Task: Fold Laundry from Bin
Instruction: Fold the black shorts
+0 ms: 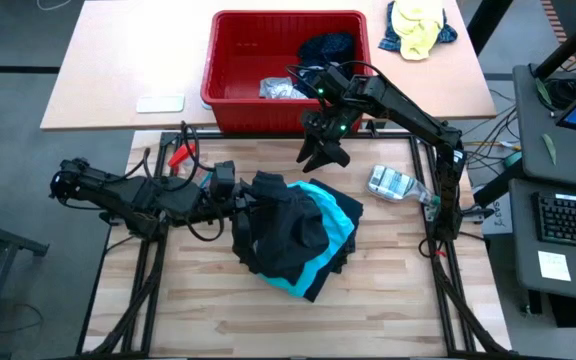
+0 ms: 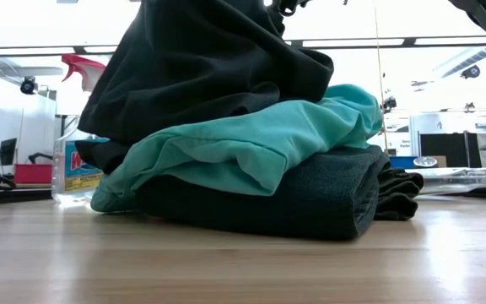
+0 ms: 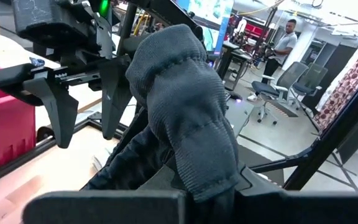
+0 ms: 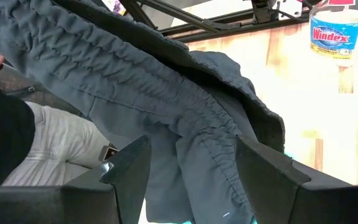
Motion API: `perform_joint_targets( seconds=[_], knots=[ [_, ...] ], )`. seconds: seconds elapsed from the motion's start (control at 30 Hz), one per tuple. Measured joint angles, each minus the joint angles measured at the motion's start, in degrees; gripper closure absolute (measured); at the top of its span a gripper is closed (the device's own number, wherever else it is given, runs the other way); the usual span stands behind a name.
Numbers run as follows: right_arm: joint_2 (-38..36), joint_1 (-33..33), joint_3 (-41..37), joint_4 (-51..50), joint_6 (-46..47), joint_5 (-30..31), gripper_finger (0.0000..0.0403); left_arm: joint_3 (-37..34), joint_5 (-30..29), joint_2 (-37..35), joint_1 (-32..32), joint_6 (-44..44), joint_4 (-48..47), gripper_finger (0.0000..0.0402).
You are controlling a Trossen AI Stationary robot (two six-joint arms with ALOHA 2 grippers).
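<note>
Laundry [image 1: 298,235]: stacked pile, frame centre, bare wood all round. Left gripper [image 1: 240,205]: clenched on the pile's dark top garment [image 1: 278,205], left edge. Right gripper [image 1: 323,152]: released, above the pile's upper edge. Bin [image 1: 230,60]: top centre. Spray bottle [image 1: 393,184]: left of the pile.

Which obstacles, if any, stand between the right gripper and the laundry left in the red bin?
Probably none. The right gripper hangs open just in front of the red bin, whose top is uncovered, with the dark garment and pale item exposed inside. The left gripper, shut on the dark grey garment, is clear of it.
</note>
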Motion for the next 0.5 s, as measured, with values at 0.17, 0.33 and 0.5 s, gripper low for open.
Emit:
perform_joint_targets(
  seconds=[0.17,0.33,0.5],
  knots=[
    [0.0,0.0,0.0,0.0,0.57,0.02,0.0183,0.0,0.05,-0.03,0.0,0.11,-0.02,0.0393],
    [0.0,0.0,0.0,0.09,0.56,0.02,0.0184,0.0,1.07,-0.03,0.0,0.11,-0.13,0.0393],
    [0.0,0.0,0.0,0.44,0.51,0.02,0.0183,0.0,1.83,-0.03,-0.02,-0.26,-1.72,0.0393]
  ],
)
